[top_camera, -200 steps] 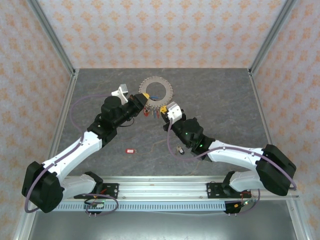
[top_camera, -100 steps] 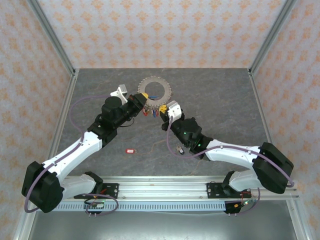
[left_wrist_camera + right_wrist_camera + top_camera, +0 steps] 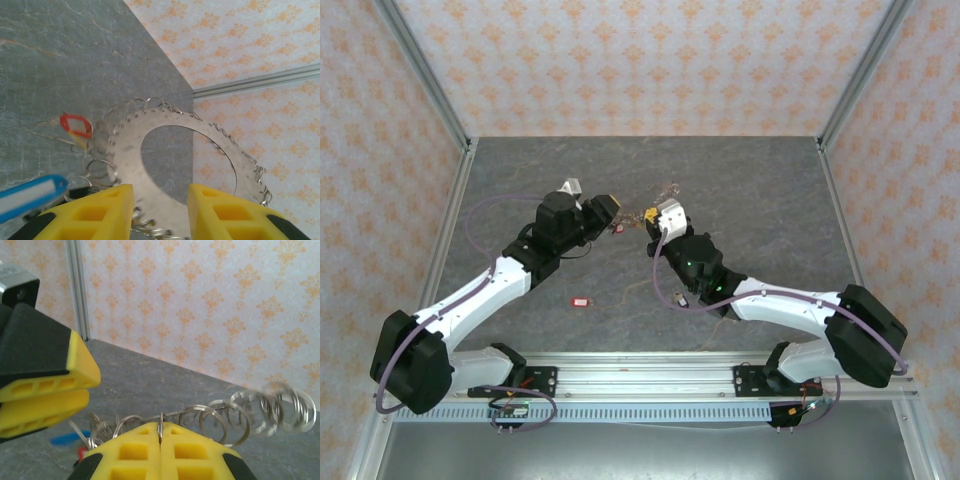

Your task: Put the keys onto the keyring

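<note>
Above the table [image 3: 770, 200], right gripper [image 3: 160, 429] clamps the keyring [image 3: 131, 145]; left gripper [image 3: 159, 195] parted.

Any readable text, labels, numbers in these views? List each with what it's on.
No legible text in any view.
blue tag by the keyring: blurred, nothing legible.
red tag on the table: too small to read.

Dull, finely scratched grey metal for the flat keyring [image 3: 131, 150], thin shiny wire for its loops [image 3: 260, 412]. Matt yellow plastic on fingers [image 3: 95, 212] of left hand [image 3: 161, 194]. Smooth blue plastic tag [image 3: 27, 195]. Matt, veined, stone-like grey surface [image 3: 60, 65].
</note>
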